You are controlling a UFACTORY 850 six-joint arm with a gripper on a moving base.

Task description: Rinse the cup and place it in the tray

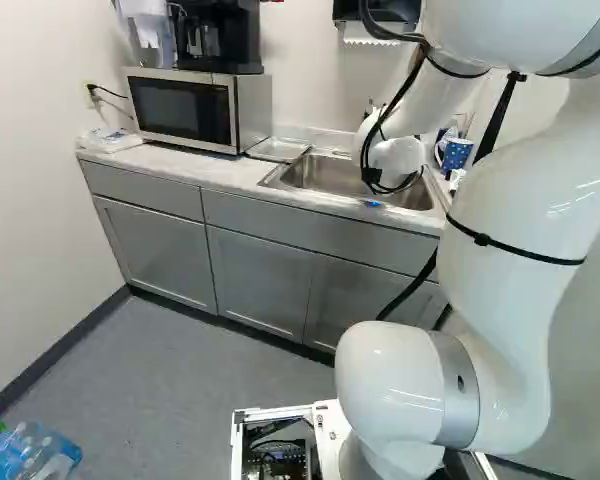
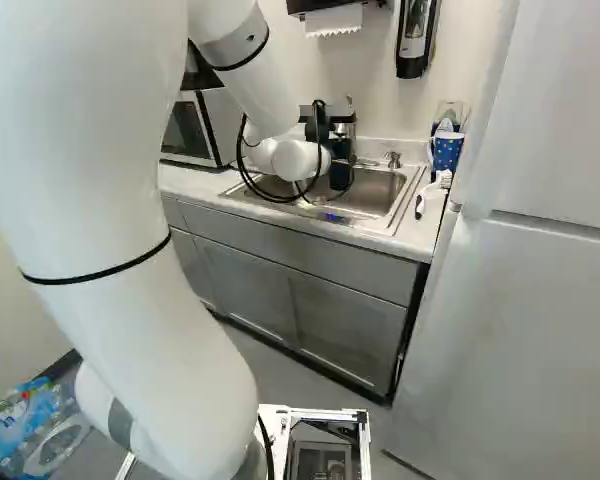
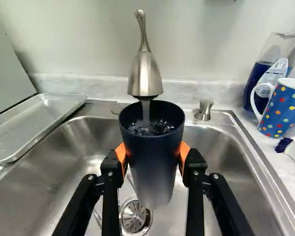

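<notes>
Right, I'd judge the rinse well under way: water runs from the faucet straight into the cup, which I have under the spout, mouth up, over the sink. As for my gripper, it is clamped on the cup, an orange pad pressing each side of the wall.

Left to do, as I see it: tip the water out over the drain, get the cup out from under the stream, carry it across and set it down in the tray. The tray lies at the sink's edge, on the microwave side, and the cup is well apart from it.

On containers: the cup is dark, and bubbling water churns inside below its rim. How deep it goes I can't tell. The tray is shallow and metal, with a low raised rim; its near end is cut off in the wrist view. Across the sink stands a spotted mug, contents unclear to me, and behind it a clear container with something dark blue in its lower part.

I'd pour before travelling, since a full cup could spill.
</notes>
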